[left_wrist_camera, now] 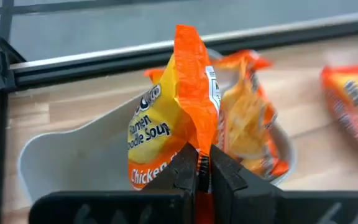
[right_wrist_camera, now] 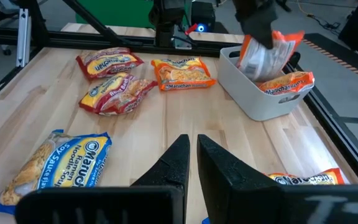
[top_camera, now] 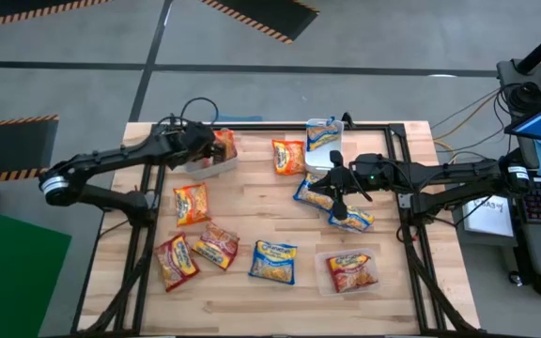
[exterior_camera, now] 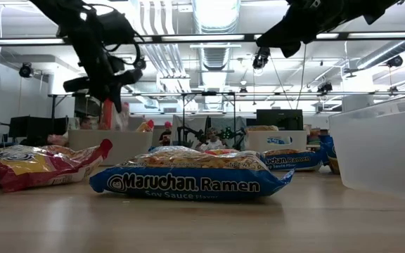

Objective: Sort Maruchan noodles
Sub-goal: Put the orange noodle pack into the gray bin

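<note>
Wooden bench, far-left corner: my left gripper (left_wrist_camera: 202, 167) pinches an orange Maruchan packet (left_wrist_camera: 174, 109) over the white bin (top_camera: 205, 166); a tilted packet might snag the rim; right gripper (right_wrist_camera: 191, 163) idles closed.

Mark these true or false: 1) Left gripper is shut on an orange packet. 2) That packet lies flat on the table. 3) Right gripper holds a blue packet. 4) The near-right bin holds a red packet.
1) True: the left gripper is shut on the orange packet.
2) False: it stands upright over the white bin.
3) False: the right gripper is shut and empty, above the table.
4) True: a red packet lies in the clear bin.
</note>
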{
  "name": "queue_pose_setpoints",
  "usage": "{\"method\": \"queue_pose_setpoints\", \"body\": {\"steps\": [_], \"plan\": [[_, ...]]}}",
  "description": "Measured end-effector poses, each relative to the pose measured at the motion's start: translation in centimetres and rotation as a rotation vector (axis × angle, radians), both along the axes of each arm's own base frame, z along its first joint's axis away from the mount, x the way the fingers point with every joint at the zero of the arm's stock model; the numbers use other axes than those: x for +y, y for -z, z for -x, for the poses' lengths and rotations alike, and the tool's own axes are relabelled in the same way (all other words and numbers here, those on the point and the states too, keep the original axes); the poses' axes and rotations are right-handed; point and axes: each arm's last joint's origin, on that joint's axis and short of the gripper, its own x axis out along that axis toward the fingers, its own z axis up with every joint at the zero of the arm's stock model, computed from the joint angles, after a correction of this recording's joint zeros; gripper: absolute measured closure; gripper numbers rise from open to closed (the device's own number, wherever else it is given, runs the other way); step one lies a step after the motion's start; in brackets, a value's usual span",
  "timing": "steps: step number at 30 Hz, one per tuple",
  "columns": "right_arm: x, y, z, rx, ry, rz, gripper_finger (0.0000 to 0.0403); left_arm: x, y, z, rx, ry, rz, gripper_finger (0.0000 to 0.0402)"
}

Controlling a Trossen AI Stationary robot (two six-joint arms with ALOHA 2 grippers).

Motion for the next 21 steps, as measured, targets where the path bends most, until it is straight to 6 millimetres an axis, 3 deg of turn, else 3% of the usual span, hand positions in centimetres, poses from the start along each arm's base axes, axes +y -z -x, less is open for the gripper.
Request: {"method": "queue_pose_setpoints", "body": {"steps": [4,8,13,21], "plan": [[0.0,0.0,0.0,0.000,0.000,0.000,0.0381,0.1,0.3,-0.1,-0.082,-0.055,-0.013,0.0401],[0.0,0.0,0.0,0.000,0.002,-0.008,0.0381,0.2,2.1,-0.1,-0.109,-0.165,-0.011,0.0401],[0.0,0.0,0.0,0.000,0.004,-0.012,0.0381,0.5,3.4,-0.8,-0.197,-0.191,-0.010,0.0402],[0.0,0.0,0.0,0.000,0.005,-0.014,0.0381,0.6,4.1,-1.0,-0.189,-0.211,0.008,0.0383]]}}
